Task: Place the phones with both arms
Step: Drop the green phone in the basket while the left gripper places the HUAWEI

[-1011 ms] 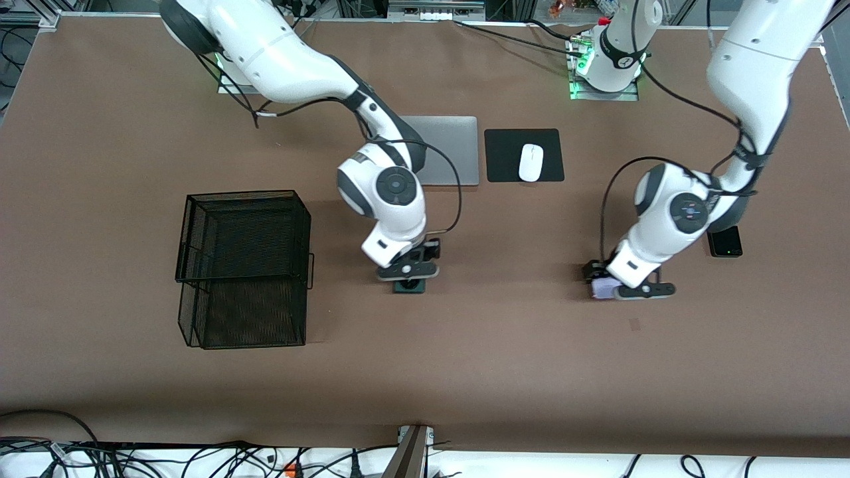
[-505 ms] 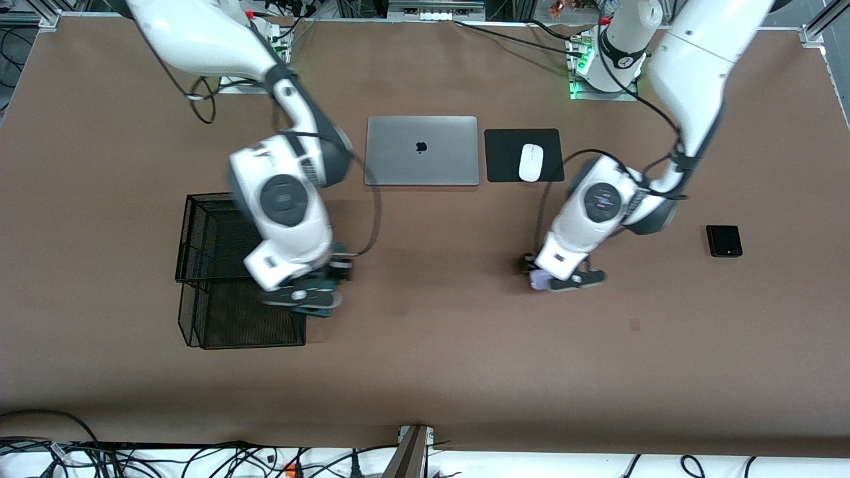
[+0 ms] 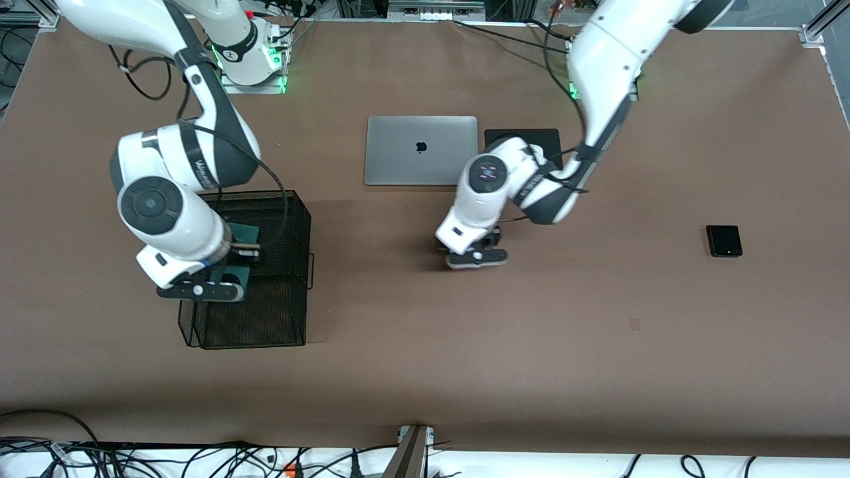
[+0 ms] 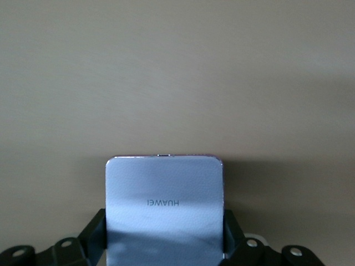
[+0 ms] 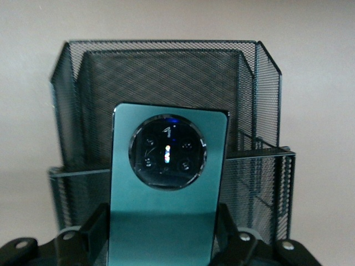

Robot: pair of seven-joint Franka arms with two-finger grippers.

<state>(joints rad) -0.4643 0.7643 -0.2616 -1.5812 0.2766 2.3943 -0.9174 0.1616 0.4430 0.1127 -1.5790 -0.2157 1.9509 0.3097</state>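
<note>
My right gripper is shut on the long dark green phone, its fingers on the two long edges. The phone's round camera ring faces the wrist camera. This gripper hangs over the black mesh basket, whose compartments show just past the phone's end. My left gripper is shut on the small pale lilac-white phone over bare brown table, by the laptop's corner. In the front view the left hand hides that phone. The small black phone lies flat toward the left arm's end of the table.
A shut silver laptop lies mid-table toward the robots' bases. Beside it is a black mouse pad, partly covered by the left arm. The basket stands toward the right arm's end. Cables run along the table edge nearest the front camera.
Both arms swung toward the right arm's end of the table. The right carried the green phone from mid-table to over the basket. The left carried the lilac phone to near the laptop.
</note>
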